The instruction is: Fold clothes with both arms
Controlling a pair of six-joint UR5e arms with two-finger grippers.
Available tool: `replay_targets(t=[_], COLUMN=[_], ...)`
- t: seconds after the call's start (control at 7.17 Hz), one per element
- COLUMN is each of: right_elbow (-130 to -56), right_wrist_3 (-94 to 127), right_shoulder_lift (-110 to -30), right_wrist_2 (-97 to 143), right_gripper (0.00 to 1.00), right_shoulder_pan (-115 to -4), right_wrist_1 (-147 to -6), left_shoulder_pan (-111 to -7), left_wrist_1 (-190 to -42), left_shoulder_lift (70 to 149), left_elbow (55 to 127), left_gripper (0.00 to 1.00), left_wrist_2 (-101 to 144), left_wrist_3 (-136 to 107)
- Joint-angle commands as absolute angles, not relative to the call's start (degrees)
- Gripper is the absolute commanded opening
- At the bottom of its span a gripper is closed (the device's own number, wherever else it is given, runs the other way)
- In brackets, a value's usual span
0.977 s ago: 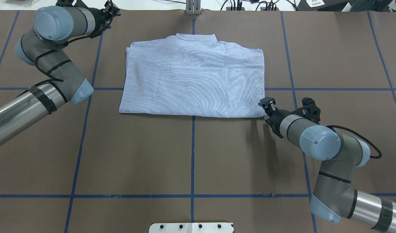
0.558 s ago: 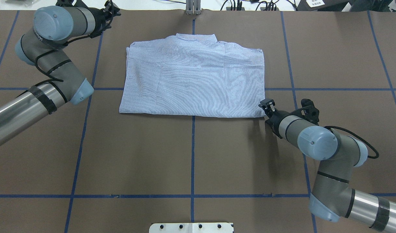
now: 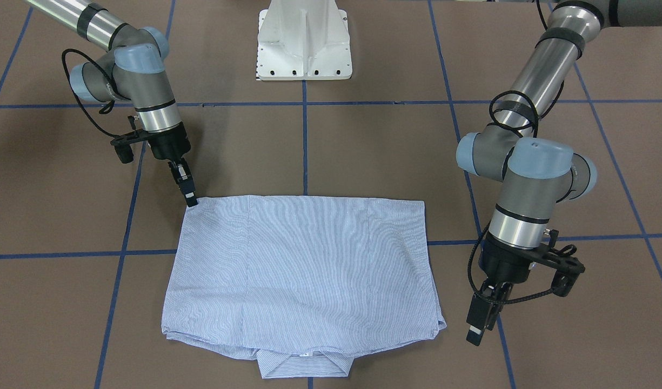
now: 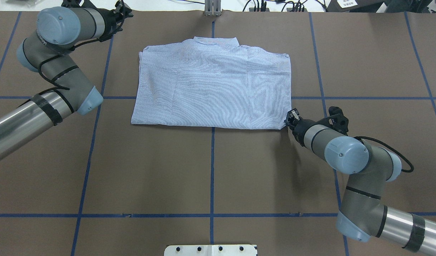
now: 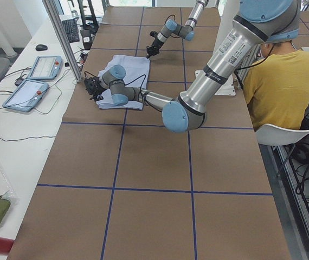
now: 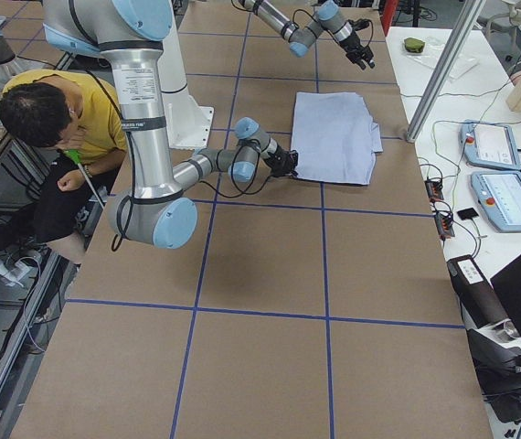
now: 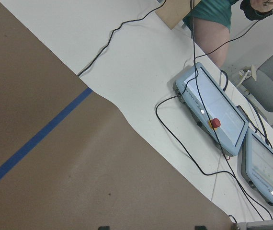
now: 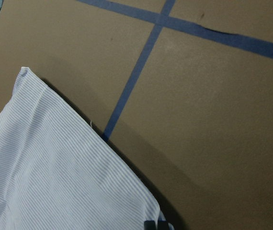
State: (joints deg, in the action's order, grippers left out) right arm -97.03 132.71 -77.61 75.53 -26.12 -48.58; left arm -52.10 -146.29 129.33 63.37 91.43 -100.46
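The striped shirt (image 4: 214,89) lies folded into a flat rectangle mid-table, with its collar (image 3: 303,367) at the far side from the robot. It also shows in the front view (image 3: 303,259) and the right wrist view (image 8: 55,167). My right gripper (image 3: 190,201) points down with its tips on the shirt's near right corner (image 4: 288,125). In the right wrist view (image 8: 155,225) the tips stand close together at that corner; I cannot tell whether cloth lies between them. My left gripper (image 3: 475,330) hangs beside the collar-side corner, apart from the cloth. In the left wrist view (image 7: 151,227) its tips are wide apart and empty.
The white pedestal base (image 3: 303,48) stands at the robot's edge. Blue tape lines cross the brown table cover (image 4: 150,170). Teach pendants (image 7: 213,115) and cables lie beyond the far edge. A metal post (image 4: 212,9) stands behind the collar. A person in yellow (image 5: 279,76) sits beside the base.
My right gripper has closed at the shirt's near right corner. The shirt and the left arm have not moved.
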Motion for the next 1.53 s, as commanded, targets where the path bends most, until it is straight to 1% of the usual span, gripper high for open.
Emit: replay_targets(t=[0.0,0.14,0.28,0.42,0.56,0.7,0.84,0.98,1.12,1.26,1.4], right_elbow=[-98.5,-102.4,-111.3,-120.8,-126.8,-129.7,-130.1,-131.2,-134.5,-136.6,-136.7], right_wrist_3=[132.7,132.7,132.7,132.7,132.8,132.8,132.8,132.7,132.7,132.7,132.7], right_shoulder_lift=[-76.8,-79.9,-88.2,-90.8,-90.7,-90.8,-91.7,-95.3,-98.2,-98.7,-99.6], right_wrist_2=[75.6,75.7,76.1,76.5,77.1,77.6,79.3,80.6,80.6,80.3,80.2], right_gripper=[0.00,0.00,0.00,0.00,0.00,0.00,0.00,0.00,0.08,0.99,1.00], right_shoulder_pan=[-27.2,-27.4,-26.3,-23.3,-15.9,-10.3,-4.1,2.0,6.6,9.4,10.0], right_wrist_1=[-49.0,-49.1,-49.7,-58.3,-70.3,-72.8,-73.0,-73.0,-72.9,-72.9,-72.9], left_shoulder_pan=[-52.1,-52.0,-52.0,-51.0,-49.0,-47.4,-46.0,-43.0,-42.2,-39.4,-37.1], left_wrist_1=[-146.2,-146.1,-145.6,-145.3,-145.3,-145.2,-145.0,-141.9,-138.2,-134.7,-131.7], left_shoulder_lift=[129.3,128.3,126.8,126.9,126.0,125.8,123.4,121.1,119.1,114.8,110.6], left_elbow=[63.5,65.8,69.2,71.2,73.2,74.2,77.6,80.5,86.7,94.5,101.1], left_gripper=[0.67,0.67,0.67,0.67,0.67,0.67,0.67,0.67,0.67,0.67,0.67], left_wrist_2=[91.4,91.5,91.8,91.8,91.8,91.8,93.2,95.1,95.8,97.6,97.7], left_wrist_3=[-100.5,-100.7,-100.8,-101.1,-102.2,-102.8,-103.9,-105.2,-106.0,-107.2,-107.9])
